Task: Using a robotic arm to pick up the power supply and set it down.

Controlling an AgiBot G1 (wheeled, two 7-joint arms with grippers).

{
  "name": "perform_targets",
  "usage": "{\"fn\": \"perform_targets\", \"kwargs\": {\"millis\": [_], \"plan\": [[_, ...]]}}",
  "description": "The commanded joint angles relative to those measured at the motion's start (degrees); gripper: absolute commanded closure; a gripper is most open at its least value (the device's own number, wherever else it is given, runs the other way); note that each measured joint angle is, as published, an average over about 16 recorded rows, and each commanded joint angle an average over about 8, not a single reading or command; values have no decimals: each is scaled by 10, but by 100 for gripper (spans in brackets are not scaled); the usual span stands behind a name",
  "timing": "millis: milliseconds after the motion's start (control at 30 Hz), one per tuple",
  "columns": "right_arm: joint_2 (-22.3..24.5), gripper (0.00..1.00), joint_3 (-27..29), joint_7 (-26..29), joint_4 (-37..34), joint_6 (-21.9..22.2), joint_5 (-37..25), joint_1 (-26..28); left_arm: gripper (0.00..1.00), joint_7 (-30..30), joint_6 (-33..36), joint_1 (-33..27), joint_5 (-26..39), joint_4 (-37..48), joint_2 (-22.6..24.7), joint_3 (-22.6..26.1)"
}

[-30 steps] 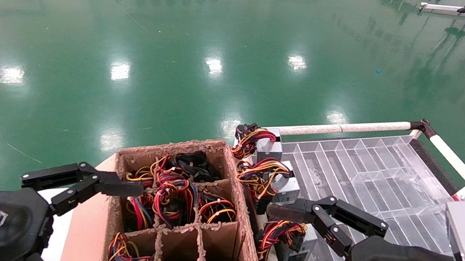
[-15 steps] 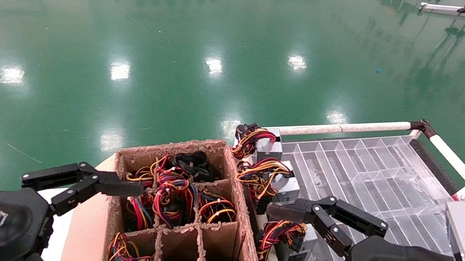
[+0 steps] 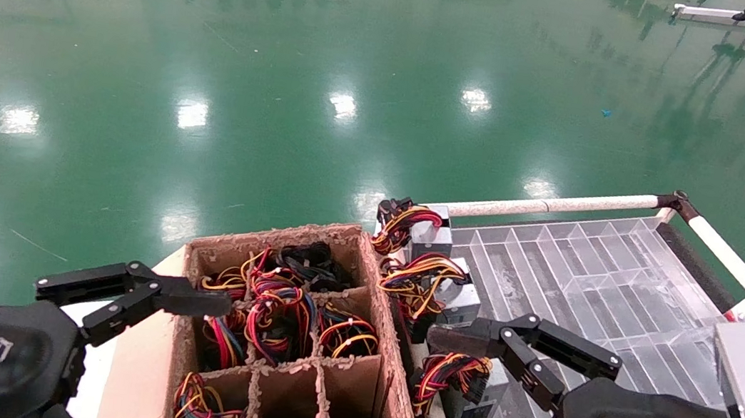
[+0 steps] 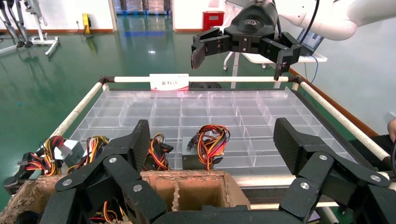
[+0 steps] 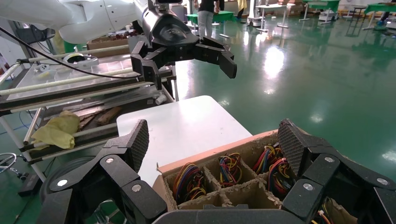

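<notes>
— Nothing much had moved since a second before: both arms hung where they were, and only the left hand (image 3: 202,303) had crept a touch towards the brown cardboard box with paper dividers (image 3: 283,230).

— Were the hands holding anything?

— No. Both were released and empty, the fingers spread wide in each wrist view. The right hand (image 3: 456,339) hovered at the near left corner of the clear plastic compartment tray (image 3: 588,266).

— And where was the power supply?

— There were many alike. Several sat in the far cells of the box, with only their bundles of red, yellow and black wires (image 3: 279,319) showing; I judged they stood on end, long axis upright. Others, small silver-grey metal boxes, already lay along the tray's left edge, such as one power supply (image 3: 458,296) just beyond the right hand.

— Which arm was nearer, then?

— For a unit in the box, the left. Its fingertips sat at the box's left wall, so the filled cells lay to its right and slightly farther off. The right hand was across the box's right wall, over the tray.

— So the move turned on what?

— A short reach rightward and down into a cell, I'd say, gripping across the upright body without snagging the wires. The white bench (image 5: 187,121) stayed beneath the box.
</notes>
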Motion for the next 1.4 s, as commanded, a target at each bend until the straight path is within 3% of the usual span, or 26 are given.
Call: {"fn": "perform_targets", "kwargs": {"millis": [33,1400], "plan": [[0,0,0,0,0,0,0,0,100,0,0,0,0,0,0,0],[0,0,0,0,0,0,0,0,100,0,0,0,0,0,0,0]]}}
